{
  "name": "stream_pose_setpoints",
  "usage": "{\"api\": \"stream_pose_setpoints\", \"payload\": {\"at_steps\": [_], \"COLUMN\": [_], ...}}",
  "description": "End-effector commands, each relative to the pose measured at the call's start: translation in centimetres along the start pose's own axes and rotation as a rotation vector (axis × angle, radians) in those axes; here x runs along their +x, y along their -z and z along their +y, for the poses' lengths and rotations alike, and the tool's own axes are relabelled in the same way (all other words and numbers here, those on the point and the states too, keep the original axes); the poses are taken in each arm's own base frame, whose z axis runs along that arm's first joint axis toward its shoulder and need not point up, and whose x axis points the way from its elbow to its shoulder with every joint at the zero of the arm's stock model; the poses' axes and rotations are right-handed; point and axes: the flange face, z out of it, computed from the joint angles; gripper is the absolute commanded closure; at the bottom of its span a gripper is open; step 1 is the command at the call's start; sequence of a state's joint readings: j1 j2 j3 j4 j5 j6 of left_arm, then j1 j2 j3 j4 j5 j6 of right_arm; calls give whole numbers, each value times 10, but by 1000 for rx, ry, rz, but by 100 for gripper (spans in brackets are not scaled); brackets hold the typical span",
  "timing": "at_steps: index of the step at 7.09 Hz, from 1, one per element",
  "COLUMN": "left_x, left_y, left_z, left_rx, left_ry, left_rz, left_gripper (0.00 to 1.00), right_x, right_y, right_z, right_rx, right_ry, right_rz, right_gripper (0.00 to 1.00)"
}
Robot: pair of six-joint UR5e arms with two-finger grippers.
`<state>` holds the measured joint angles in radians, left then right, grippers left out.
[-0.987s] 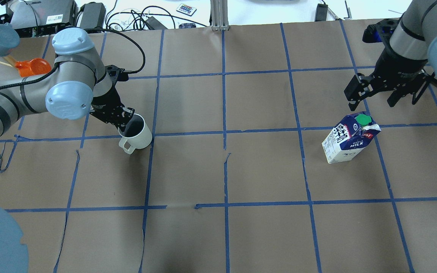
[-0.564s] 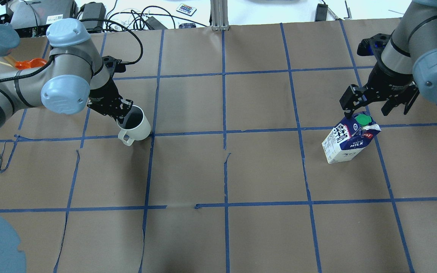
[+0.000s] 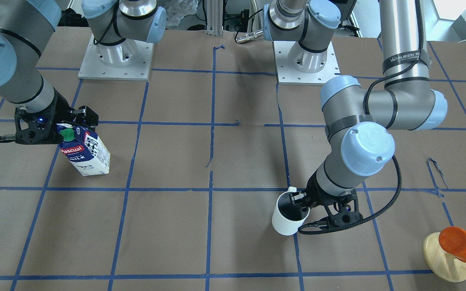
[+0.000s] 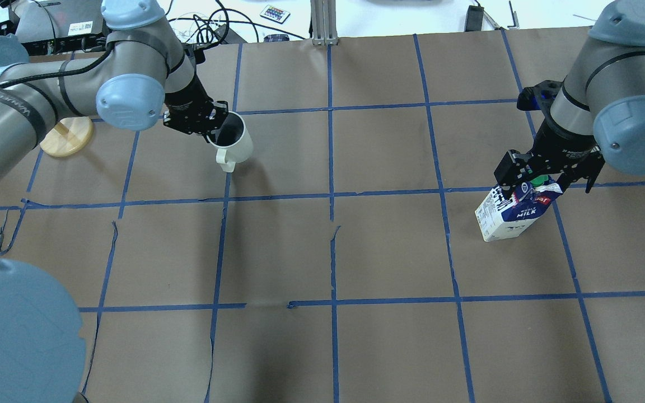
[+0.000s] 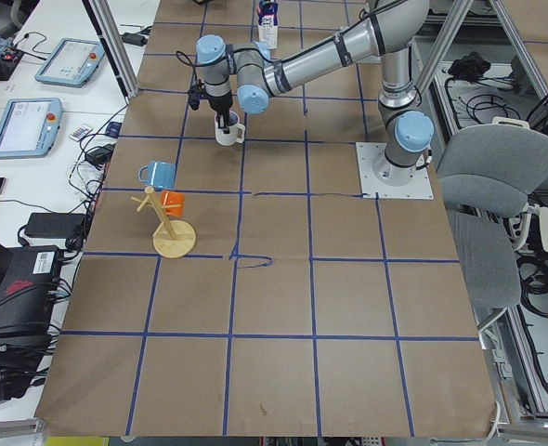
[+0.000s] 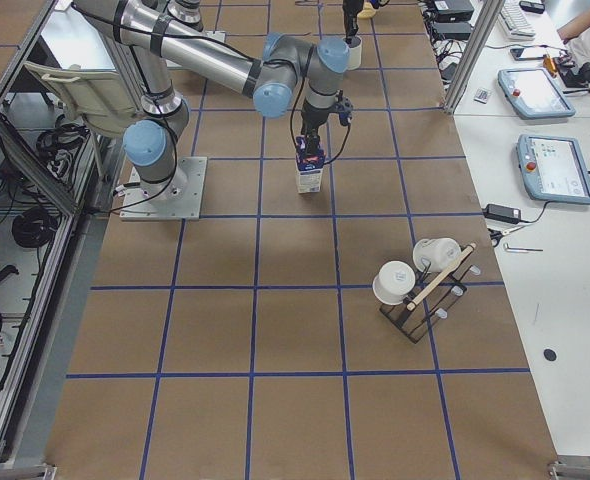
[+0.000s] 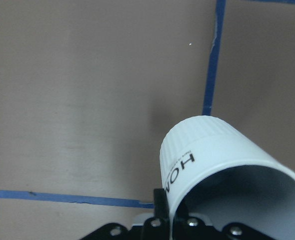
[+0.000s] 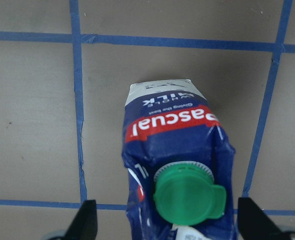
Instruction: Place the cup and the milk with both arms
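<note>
— While the left pincer (image 4: 213,125) is clamped on the cup (image 4: 235,143), one finger down inside the dark bowl and one outside the rim, would you say the mug's off the surface (image 4: 389,252)?

— Looks lifted to me, tipped a little, with the handle untouched. It's rigid, ceramic I'd guess, and light. If it's glazed it'll be a bit slippery, so a rim pinch like that could let it swing.

— And the right pincer (image 8: 168,225)?

— Spread wide, fingers (image 8: 86,222) either side of the milk (image 8: 175,145), touching neither face as far as I can see. The carton stands on the surface with its green cap (image 8: 187,192) between them.

— Where should it bite?

— Below the gable, on the flat walls, I'd think. Cardboard gives under pressure, and if it's full it's the heavier of the two. Squeeze the folded top and it may crumple or slip.
</note>
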<state>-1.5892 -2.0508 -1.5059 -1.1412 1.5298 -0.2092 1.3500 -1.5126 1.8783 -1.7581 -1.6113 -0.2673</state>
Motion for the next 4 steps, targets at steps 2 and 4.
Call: {"api": "stream_pose_setpoints", "payload": {"at_steps": [2,4], "left_x": [129,166], "left_y": [-29,-38], "left_z": [-3,18], "left_rx": [7,-5], "left_ry": [101,86], "left_rz": [33,32], "left_gripper": [100,100], "right_x": [4,7], "right_y": [-6,-10], "right_z": [0,-3], "right_rx": [-4,-10], "right_ry": [-5,0], "right_rz": [5,12], "right_gripper": [3,4]}}
